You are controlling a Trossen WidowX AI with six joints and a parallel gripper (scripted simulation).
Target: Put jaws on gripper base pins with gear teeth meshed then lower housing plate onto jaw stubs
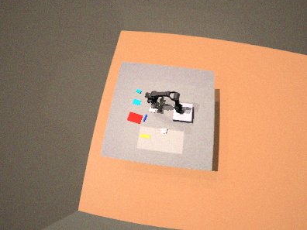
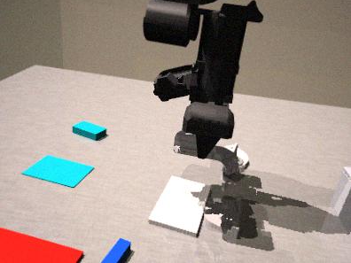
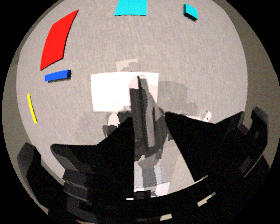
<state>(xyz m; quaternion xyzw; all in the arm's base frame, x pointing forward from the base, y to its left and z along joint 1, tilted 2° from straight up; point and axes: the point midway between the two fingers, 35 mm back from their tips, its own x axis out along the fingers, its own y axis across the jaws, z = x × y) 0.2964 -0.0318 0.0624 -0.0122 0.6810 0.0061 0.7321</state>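
My gripper (image 2: 204, 152) (image 3: 149, 118) is shut on a grey-looking jaw (image 2: 226, 157) (image 3: 145, 112). The jaw is in shade and shows nearly edge-on in the wrist view; it hangs above the table, over the pin end of the gripper base. The base (image 1: 152, 110) (image 2: 177, 204) (image 3: 107, 92) is a flat white slab; the arm and shadow mostly hide its pins. The other jaw (image 2: 242, 158) (image 3: 207, 117), white, lies on the table behind the gripper in the exterior view. A small white piece (image 1: 163, 131), apparently the housing plate, lies apart from the base.
A red sheet (image 1: 135, 118) (image 2: 31, 251), a blue bar (image 1: 145, 118) (image 3: 58, 76), a cyan sheet (image 2: 59, 171) and a cyan block (image 2: 89, 129) lie to one side. A yellow strip (image 1: 144, 136) is on the pale mat (image 1: 160, 145). The arm stands on a white box (image 1: 187, 117).
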